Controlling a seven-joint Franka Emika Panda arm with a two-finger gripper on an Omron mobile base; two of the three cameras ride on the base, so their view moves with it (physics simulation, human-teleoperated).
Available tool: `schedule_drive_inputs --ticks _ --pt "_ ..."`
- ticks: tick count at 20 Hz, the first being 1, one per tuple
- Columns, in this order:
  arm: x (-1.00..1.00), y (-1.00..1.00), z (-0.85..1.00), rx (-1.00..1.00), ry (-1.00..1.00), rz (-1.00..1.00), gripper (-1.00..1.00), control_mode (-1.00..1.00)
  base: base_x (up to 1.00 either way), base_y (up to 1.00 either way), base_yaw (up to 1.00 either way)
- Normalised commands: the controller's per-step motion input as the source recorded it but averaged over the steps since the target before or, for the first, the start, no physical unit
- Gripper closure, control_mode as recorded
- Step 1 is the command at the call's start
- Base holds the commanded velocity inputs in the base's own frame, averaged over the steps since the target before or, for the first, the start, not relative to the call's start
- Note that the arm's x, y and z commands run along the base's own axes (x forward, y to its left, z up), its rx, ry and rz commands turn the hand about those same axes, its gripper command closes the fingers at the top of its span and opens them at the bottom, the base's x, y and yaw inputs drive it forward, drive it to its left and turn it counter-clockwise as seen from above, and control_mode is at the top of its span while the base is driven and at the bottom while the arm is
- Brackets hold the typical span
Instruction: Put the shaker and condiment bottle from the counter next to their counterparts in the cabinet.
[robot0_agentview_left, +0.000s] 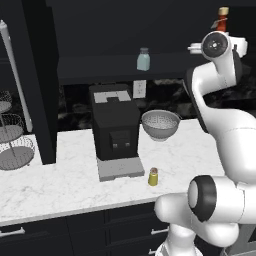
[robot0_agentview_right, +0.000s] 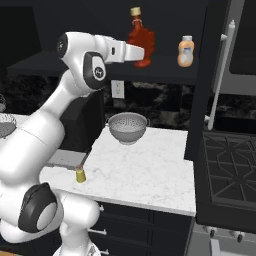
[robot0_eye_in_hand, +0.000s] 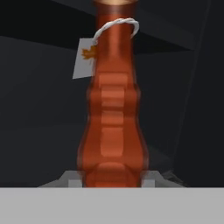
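Flat, even rendered light leaves the white tabletop bright, while the cabinet and back wall sink into near-black with little detail. The colander casts only a faint soft shadow. Up close, the red bottle looks soft and slightly blurred, without glare.

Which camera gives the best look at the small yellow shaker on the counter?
The left base view: the yellow shaker stands unobstructed on the marble counter. The right base view shows it smaller, beside the arm.
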Motion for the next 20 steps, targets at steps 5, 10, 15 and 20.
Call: schedule_drive_inputs --ticks 5,10,15,20 --pt "0.31 -0.18 -0.13 0.0 0.0 0.0 1.0 -1.0 0.0 0.0 0.0" --pt "0.27 -0.14 -0.24 0.02 -0.02 0.0 1.0 -1.0 0.0 0.0 0.0" --pt "0.33 -0.07 -0.26 0.03 -0.03 0.0 1.0 -1.0 0.0 0.0 0.0" --pt "0.42 -0.06 -0.08 0.06 -0.01 0.0 1.0 -1.0 0.0 0.0 0.0"
